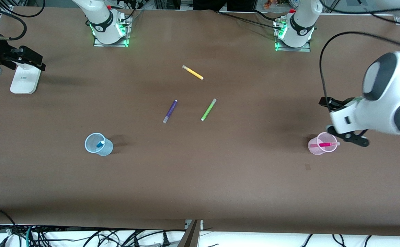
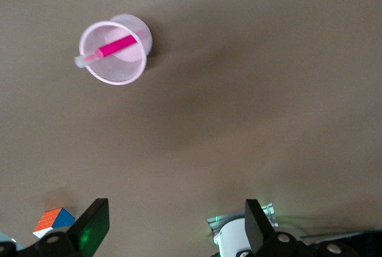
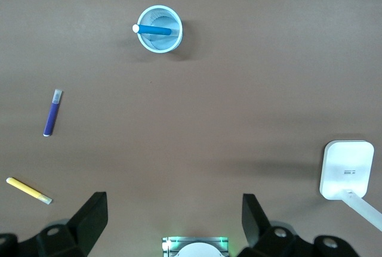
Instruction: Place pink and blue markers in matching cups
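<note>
1. The slim magenta-pink marker with a pale cap (image 1: 325, 144) is leaning inside the small translucent pink plastic cup (image 1: 316, 149) at the left arm's end of the brown tabletop (image 1: 200, 178), its cap poking over the rim.
2. The slim bright blue marker (image 1: 100, 144) is standing in the translucent light blue plastic cup (image 1: 104, 148) toward the right arm's end.
3. The left claw (image 2: 173, 227) is hanging released and empty high above the tabletop; the right claw (image 3: 173, 224) is waiting, spread open and empty, over the tabletop's right-arm end.
4. Both markers are probably light, stiff and smooth, so pinching mid-barrel would suit them.
5. The thin cups are likely tipping easily if nudged.
6. A purple marker (image 1: 170, 111), a green marker (image 1: 208, 109) and a yellow marker (image 1: 193, 72) are lying mid-tabletop.
</note>
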{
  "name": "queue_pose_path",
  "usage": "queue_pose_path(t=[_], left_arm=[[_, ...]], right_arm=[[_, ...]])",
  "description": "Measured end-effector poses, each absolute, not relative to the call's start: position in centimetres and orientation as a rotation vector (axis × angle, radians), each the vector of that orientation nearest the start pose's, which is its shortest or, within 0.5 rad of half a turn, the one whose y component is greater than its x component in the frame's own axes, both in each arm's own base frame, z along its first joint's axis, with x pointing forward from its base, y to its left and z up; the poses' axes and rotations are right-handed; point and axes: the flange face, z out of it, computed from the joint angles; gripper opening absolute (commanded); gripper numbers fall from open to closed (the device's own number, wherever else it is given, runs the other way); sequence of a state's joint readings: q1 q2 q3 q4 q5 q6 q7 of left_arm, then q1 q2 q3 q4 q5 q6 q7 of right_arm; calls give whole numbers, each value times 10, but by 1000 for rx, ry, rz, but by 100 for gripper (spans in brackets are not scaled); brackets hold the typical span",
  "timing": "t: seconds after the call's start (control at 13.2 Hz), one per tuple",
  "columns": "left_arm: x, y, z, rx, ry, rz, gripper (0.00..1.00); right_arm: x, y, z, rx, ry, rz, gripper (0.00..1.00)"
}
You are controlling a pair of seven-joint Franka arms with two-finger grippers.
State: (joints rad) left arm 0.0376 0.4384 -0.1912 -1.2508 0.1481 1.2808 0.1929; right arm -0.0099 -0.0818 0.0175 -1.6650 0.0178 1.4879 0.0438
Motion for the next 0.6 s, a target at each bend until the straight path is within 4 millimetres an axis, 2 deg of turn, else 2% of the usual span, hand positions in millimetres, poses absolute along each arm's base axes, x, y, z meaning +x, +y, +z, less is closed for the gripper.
queue_pose_path(t=[0.15,0.3,0.45,0.6], left_arm=[[628,-63,531,-3029,377,425,100],[617,-69,559,-3055,339,221,100],[601,-65,580,-3050,311,17,100],[586,-53,597,-3039,274,-107,100]], right_arm=[[520,7,614,-3123,54,163,99],[525,7,608,-3122,52,187,99],[529,8,605,-3121,49,202,99],[531,8,604,-3121,48,209,99]])
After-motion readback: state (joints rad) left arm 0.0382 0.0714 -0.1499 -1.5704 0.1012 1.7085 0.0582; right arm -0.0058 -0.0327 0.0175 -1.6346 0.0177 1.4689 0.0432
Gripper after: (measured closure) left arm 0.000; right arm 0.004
